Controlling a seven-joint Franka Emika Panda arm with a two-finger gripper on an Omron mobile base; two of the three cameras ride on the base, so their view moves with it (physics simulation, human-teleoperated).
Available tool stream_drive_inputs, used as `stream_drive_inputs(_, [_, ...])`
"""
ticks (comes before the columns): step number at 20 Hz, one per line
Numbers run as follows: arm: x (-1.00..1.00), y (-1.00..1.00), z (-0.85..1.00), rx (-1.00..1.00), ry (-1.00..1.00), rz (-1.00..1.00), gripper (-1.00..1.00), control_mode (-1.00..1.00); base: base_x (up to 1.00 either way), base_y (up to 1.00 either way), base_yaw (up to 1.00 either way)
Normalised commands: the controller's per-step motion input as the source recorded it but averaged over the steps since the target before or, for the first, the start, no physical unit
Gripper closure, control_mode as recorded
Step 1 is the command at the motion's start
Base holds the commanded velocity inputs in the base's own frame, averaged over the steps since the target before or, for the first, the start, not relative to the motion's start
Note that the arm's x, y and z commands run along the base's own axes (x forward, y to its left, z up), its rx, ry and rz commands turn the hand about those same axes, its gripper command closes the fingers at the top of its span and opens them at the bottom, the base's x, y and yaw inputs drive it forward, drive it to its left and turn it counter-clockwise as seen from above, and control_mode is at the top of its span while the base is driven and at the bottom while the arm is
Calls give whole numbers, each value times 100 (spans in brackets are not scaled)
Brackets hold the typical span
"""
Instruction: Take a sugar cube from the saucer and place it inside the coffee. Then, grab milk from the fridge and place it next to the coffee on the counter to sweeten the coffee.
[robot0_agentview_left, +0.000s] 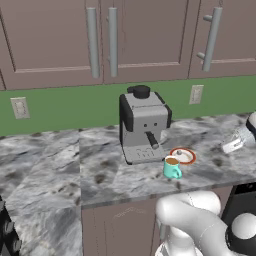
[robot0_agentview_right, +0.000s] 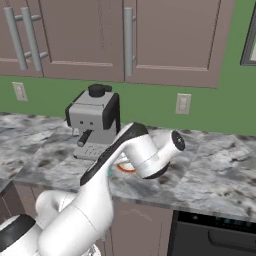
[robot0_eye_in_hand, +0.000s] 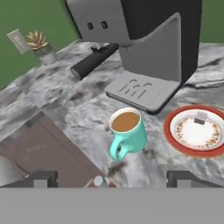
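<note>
The white arm (robot0_agentview_right: 100, 185) reaches forward, its gripper (robot0_eye_in_hand: 112, 178) wide open (2 dark fingertips apart).

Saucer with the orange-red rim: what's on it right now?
One tiny grey sugar cube sits near the far edge of the round white saucer; brownish speckles ring its centre. Nothing covers it.

Counter (robot0_agentview_left: 105, 170) looks like polished grey marbled stone; mug (robot0_eye_in_hand: 127, 132) glossy teal ceramic; saucer (robot0_eye_in_hand: 196, 130) smooth glazed white, red rim; coffee machine (robot0_agentview_left: 142, 125) matt grey and black plastic; cabinet handles (robot0_agentview_left: 92, 42) brushed metal.
</note>
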Motion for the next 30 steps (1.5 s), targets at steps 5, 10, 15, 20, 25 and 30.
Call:
stream_drive_inputs(5, [30,-7,-34,11,-12,36,-100,-100,0,0,0])
stream_drive_inputs(10, [26,1,-39,6,-16,18,-100,-100,0,0,0])
stream_drive_inputs(15, [33,13,-19,3,-7,3,-100,-100,0,0,0])
stream_drive_inputs(20, [37,12,0,0,0,0,-100,-100,0,0,0])
stream_drive_inputs(25, [39,11,-12,0,0,0,-100,-100,0,0,0])
stream_drive_inputs(30, [30,2,-25,0,-4,0,-100,-100,0,0,0])
